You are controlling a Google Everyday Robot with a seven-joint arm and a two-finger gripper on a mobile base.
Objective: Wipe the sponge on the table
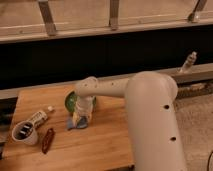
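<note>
The light-blue sponge [72, 123] lies flat on the wooden table [102, 142], just in front of the round green bowl [70, 100]. My gripper [81, 120] points straight down onto the sponge from the white arm that reaches in from the right, and it covers only part of the pad. The sponge's left part and its front part between the fingers show.
A slim reddish-brown object [47, 140] lies near the front left edge. A white cup [24, 133] holding dark items and a small white bottle [38, 119] sit at the left. My arm's large white body [155, 120] covers the table's right side.
</note>
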